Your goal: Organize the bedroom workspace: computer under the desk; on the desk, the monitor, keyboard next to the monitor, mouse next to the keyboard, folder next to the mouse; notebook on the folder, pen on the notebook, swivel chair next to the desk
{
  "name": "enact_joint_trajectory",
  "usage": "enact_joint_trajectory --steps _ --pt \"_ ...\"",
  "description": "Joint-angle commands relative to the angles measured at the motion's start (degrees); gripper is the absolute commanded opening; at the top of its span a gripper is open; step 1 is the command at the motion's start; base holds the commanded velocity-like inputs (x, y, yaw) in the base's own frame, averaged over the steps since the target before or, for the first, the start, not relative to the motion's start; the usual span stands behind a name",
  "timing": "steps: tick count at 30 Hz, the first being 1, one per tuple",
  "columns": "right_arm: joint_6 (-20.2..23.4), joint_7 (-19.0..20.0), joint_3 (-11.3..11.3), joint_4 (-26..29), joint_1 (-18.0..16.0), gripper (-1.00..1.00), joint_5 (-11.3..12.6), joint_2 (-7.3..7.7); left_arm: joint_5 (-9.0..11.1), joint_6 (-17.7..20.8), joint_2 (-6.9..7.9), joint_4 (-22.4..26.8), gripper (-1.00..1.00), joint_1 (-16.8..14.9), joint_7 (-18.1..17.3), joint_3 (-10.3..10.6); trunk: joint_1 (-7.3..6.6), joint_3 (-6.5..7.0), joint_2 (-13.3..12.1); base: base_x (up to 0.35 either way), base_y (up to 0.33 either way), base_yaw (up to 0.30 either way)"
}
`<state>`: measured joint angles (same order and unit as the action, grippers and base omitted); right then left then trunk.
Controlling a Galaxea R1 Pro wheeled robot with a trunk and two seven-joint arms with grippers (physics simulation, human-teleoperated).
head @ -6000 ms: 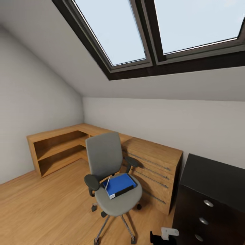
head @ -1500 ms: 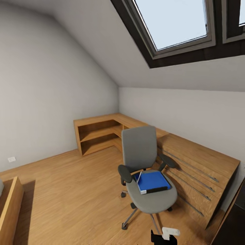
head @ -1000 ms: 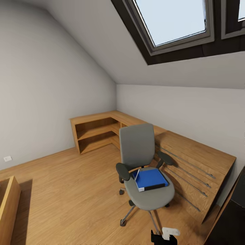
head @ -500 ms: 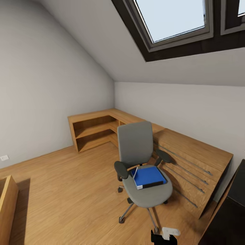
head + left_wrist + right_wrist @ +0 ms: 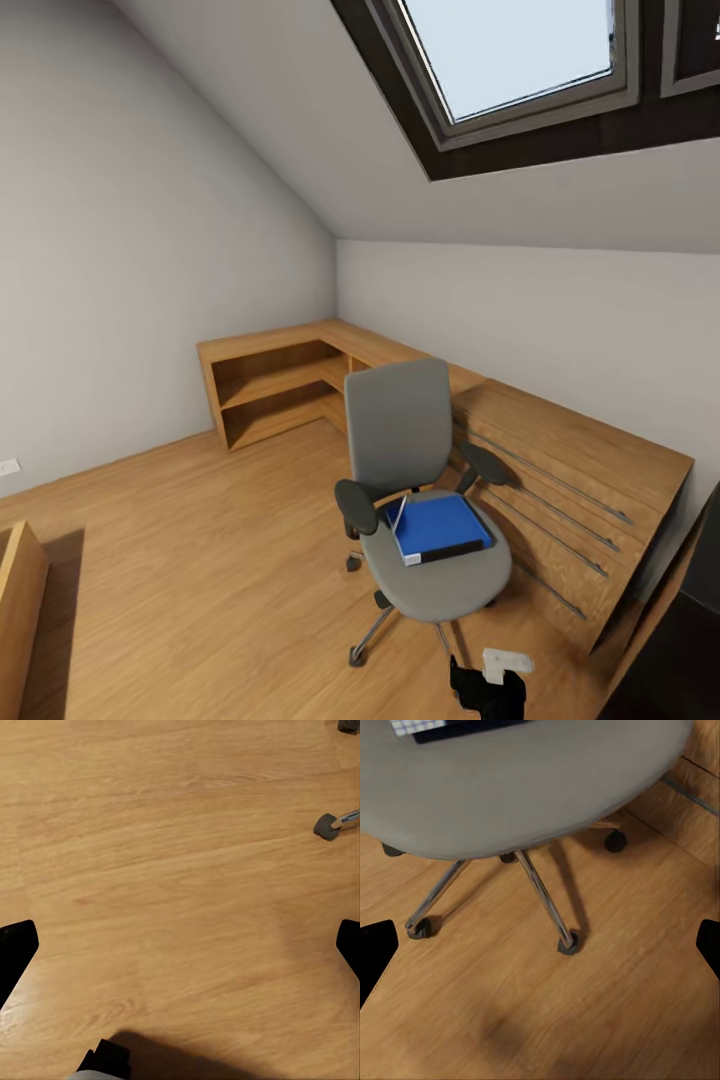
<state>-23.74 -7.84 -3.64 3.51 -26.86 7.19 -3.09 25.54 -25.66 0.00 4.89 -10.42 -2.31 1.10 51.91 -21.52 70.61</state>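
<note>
Attic bedroom, and the swivel chair [image 5: 420,500] sits on the wooden floor [image 5: 200,560] beside the light wooden cabinets [image 5: 560,470]. The blue folder [image 5: 438,527] lies flat on its seat. Step in hand, I'd say: the approach to fetch it. Left gripper [image 5: 180,945] and right gripper [image 5: 540,945] both gape wide, empty. Next: close in, reach over the seat.

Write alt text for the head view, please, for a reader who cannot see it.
A grey swivel chair stands on a wooden floor with a blue folder lying on its seat. Behind it, low wooden cabinets run along white walls under a sloped skylight.
</note>
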Motion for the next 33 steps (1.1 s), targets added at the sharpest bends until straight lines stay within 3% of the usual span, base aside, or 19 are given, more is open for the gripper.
enact_joint_trajectory --steps 1,6,8,13,16,20,25,33 --pt "2.02 -0.16 -0.41 1.64 -0.04 1.00 0.56 0.38 0.48 -0.17 0.00 -0.06 1.00 -0.04 -0.24 0.13 0.01 -0.06 0.04 0.031 0.000 0.000" --pt "14.18 -0.15 -0.44 10.28 -0.04 1.00 0.53 1.26 0.42 -0.18 0.00 -0.07 1.00 -0.04 -0.24 0.13 0.01 -0.06 0.04 0.032 0.000 0.000" --pt "17.03 -0.28 -0.46 13.00 -0.04 1.00 0.50 1.38 0.41 -0.18 0.00 -0.07 1.00 -0.04 -0.24 0.13 0.01 -0.06 0.04 0.154 0.000 0.000" --pt "25.38 -1.07 -0.43 22.00 -0.04 1.00 0.47 2.19 0.40 -0.18 -0.03 -0.06 1.00 -0.04 -0.24 0.13 0.01 -0.06 0.04 0.268 0.000 0.000" --pt "33.37 -1.20 -0.43 28.46 -0.15 1.00 0.41 2.75 0.33 -0.18 -0.07 -0.06 1.00 -0.03 -0.24 0.17 0.01 -0.06 0.04 0.317 0.000 0.000" --pt "40.88 -1.18 -0.41 32.91 -1.05 1.00 0.31 3.00 0.31 -0.11 -0.08 -0.08 1.00 -0.04 -0.24 0.20 0.01 -0.06 0.04 0.327 0.000 0.000" --pt "44.08 -1.13 -0.53 33.92 -5.80 1.00 0.06 3.01 0.28 -0.09 -0.03 -0.06 1.00 -0.04 -0.24 0.21 0.01 -0.06 0.04 0.332 0.000 0.000" --pt "44.00 -0.71 -0.83 33.86 -6.86 1.00 0.03 3.12 0.30 -0.17 0.00 -0.06 1.00 -0.04 -0.24 0.17 0.01 -0.06 0.04 0.293 0.080 0.000"
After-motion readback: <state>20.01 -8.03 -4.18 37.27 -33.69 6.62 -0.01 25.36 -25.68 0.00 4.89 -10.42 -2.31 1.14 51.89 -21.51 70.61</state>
